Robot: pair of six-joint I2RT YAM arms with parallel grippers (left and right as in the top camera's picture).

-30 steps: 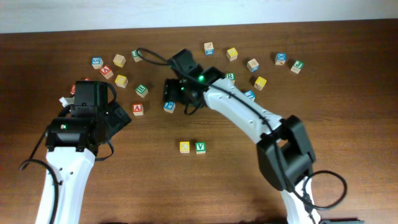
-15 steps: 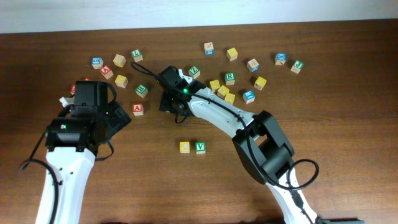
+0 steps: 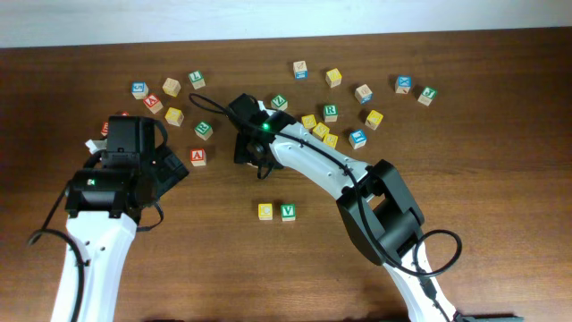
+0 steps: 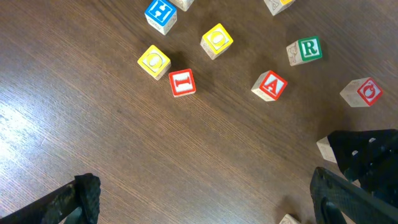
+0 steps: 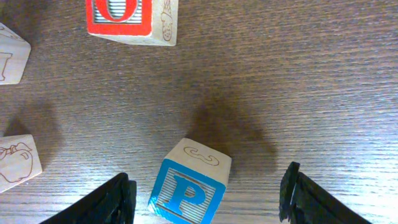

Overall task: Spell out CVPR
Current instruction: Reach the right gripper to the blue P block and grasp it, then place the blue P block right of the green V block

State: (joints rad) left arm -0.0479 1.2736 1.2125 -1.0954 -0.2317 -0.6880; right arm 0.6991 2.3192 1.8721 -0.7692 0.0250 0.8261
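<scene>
A yellow-faced C cube (image 3: 265,211) and a green V cube (image 3: 288,212) sit side by side at the table's front middle. Among the scattered cubes at the back lies a green R cube (image 3: 331,112). The blue P cube (image 5: 189,190) rests on the wood, slightly turned, between the fingers of my right gripper (image 5: 208,193). That gripper is open and neither finger touches the cube. From overhead the right gripper (image 3: 248,148) hides the P. My left gripper (image 4: 205,199) is open over bare wood at the left (image 3: 170,170).
Loose letter cubes lie along the back of the table (image 3: 500,197). Near the left gripper are a red A (image 4: 269,85), a red I (image 4: 182,82), yellow cubes (image 4: 216,40) and another green R (image 4: 306,50). A red O cube (image 5: 127,18) lies beyond the P.
The right arm came down over the blue P cube, which showed beside the gripper a second ago and is now covered from overhead. The left arm has not moved.
</scene>
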